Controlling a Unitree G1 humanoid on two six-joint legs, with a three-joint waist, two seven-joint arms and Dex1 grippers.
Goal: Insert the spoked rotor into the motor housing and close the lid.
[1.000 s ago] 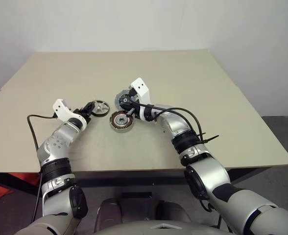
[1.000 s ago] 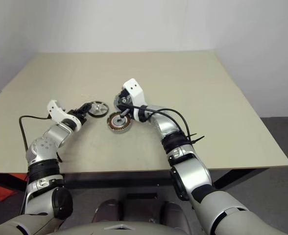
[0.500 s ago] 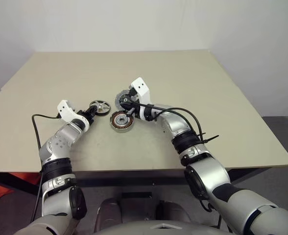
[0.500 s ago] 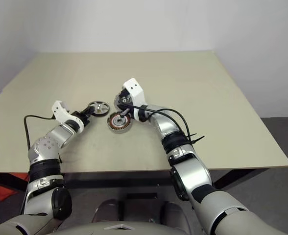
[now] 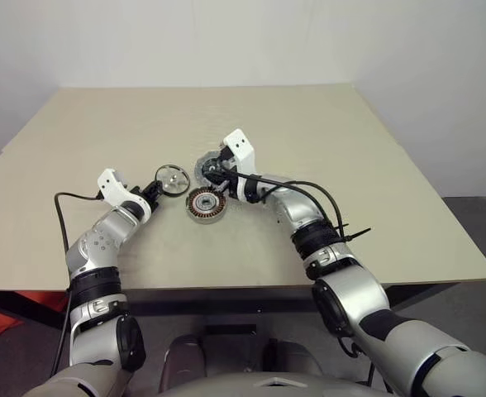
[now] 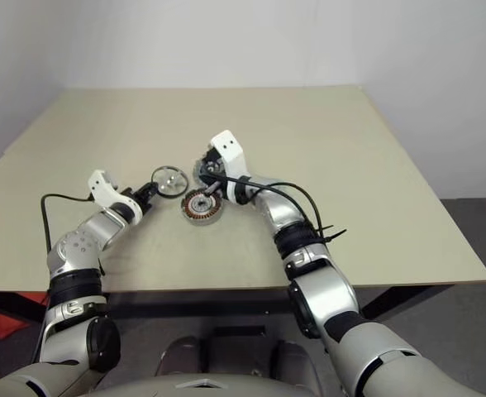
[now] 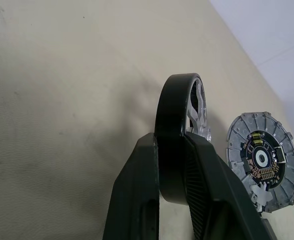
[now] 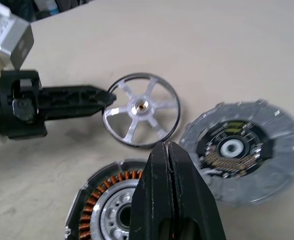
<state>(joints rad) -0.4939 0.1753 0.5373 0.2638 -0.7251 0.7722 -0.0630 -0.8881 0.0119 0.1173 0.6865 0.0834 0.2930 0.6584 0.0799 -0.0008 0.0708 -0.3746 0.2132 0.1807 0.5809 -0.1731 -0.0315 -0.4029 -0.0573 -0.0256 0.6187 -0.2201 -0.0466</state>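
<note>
On your left, the left gripper (image 7: 169, 165) has its two black fingers pinched on the rim of the spoked rotor (image 5: 173, 179), which stands on edge, tilted up off the tan table (image 5: 326, 141), just left of the other two parts. The rotor is a thin black rim with bright silver spokes running to a small brass-coloured hub. It looks stiff and probably light, but the rim is smooth metal and narrow, so judge it slippery: a pinch across the rim, as you have now, is the sensible hold, since the spokes look too slim to bear a squeeze and the hub must stay free to seat.

In the middle lies the motor housing (image 5: 205, 204), flat on the table, a silver puck with a ring of copper windings around a silver hub. It likely has some weight and should stay put, though magnets may tug the rotor sideways as you bring it near.

Just behind it sits the lid (image 8: 241, 151), a grey ribbed disc with a dark centre and fine brass-coloured parts facing up. Treat that face as delicate and take it by the edge.

On your right, the right gripper (image 8: 169, 150) is fully closed on nothing, hanging over the housing's far edge.
</note>
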